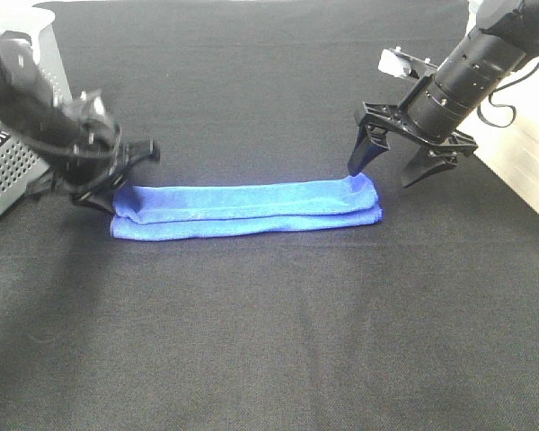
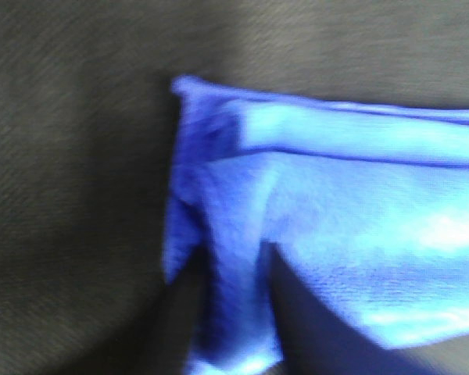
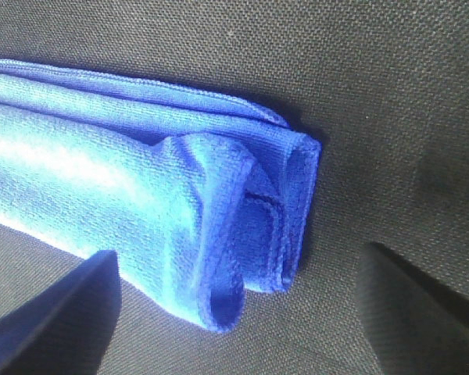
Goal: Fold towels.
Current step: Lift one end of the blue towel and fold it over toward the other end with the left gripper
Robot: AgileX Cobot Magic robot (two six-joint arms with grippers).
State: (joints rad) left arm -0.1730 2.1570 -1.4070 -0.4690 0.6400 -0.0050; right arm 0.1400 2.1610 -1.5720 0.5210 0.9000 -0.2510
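A blue towel (image 1: 247, 208) lies folded into a long strip across the middle of the black table. My left gripper (image 1: 117, 189) is at the strip's left end. In the blurred left wrist view only the towel's folded end shows clearly; the gripper (image 2: 236, 273) is partly open. My right gripper (image 1: 381, 176) is open just above the strip's right end, one fingertip (image 1: 354, 168) almost touching it. In the right wrist view the fingers (image 3: 55, 312) straddle the towel's folded end (image 3: 219, 203) without touching it.
A white perforated basket (image 1: 18, 135) stands at the left edge, behind my left arm. The black cloth (image 1: 269, 341) covers the table, and its right edge (image 1: 521, 193) meets a pale surface.
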